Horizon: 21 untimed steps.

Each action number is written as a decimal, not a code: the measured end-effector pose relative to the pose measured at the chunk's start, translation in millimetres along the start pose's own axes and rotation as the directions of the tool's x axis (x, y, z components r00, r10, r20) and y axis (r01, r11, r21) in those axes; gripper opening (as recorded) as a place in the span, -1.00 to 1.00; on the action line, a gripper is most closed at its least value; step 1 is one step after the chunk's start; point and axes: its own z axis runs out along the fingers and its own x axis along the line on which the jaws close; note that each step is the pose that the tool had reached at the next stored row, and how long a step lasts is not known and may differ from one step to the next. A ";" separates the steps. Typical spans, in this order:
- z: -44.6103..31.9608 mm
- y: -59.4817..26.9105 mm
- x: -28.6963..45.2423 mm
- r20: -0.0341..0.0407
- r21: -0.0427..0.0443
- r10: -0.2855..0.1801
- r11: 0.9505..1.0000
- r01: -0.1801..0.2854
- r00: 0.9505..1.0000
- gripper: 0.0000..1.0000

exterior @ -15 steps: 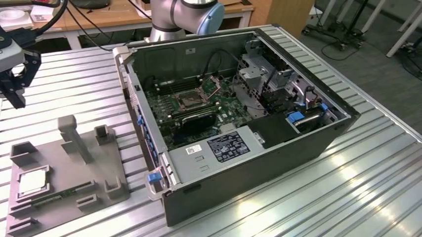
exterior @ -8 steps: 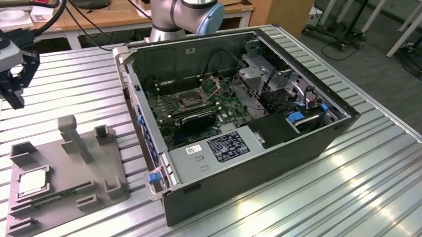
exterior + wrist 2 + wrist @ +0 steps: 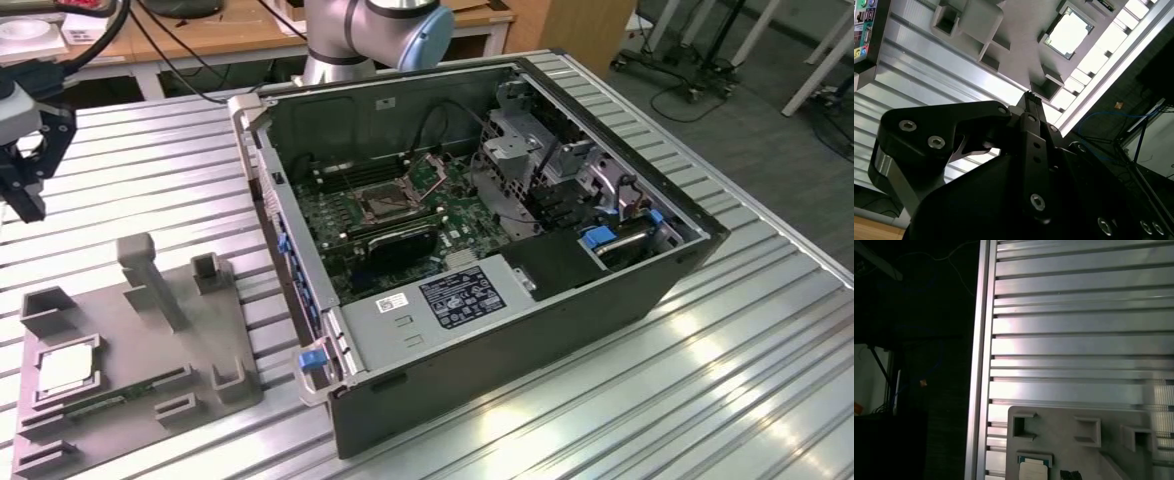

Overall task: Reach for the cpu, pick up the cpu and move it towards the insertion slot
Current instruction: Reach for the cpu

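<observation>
1. A black robot hand (image 3: 30, 208) hangs above the slatted metal worktop (image 3: 667, 400), at the exterior view's left. Its fingers are drawn together and hold nothing.
2. The cpu (image 3: 67, 372), a small silvery square, lies flat in a recess of a grey holder tray (image 3: 147, 350), well apart from the hand.
3. On the exterior view's right stands an open computer case (image 3: 534, 300). The insertion slot (image 3: 383, 205) sits on its green board, far from the cpu.
</observation>
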 end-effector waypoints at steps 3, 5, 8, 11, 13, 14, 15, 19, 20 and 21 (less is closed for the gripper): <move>0.4 0.0 2.8 0.000 0.000 0.000 1.000 0.000 1.000 -0.79; 0.6 0.0 4.1 0.000 0.000 0.000 1.000 0.000 1.000 -0.79; 0.9 0.0 5.8 0.000 0.000 0.000 1.000 0.000 1.000 -0.79; 1.2 0.0 7.4 0.000 0.000 0.000 1.000 0.000 1.000 -0.79; 1.4 0.0 8.3 0.000 0.000 0.000 1.000 0.000 1.000 -0.79; 1.5 0.1 9.0 0.000 0.000 0.000 1.000 0.000 1.000 -0.79; 1.6 0.1 9.9 0.000 0.000 0.000 1.000 0.000 1.000 -0.79; 2.1 -0.3 15.8 0.000 0.000 0.000 1.000 0.000 1.000 -0.79; 2.3 -0.5 17.5 0.000 0.000 0.000 1.000 0.000 1.000 -0.79; 2.3 -0.7 19.1 0.000 0.000 0.000 1.000 0.000 1.000 -0.79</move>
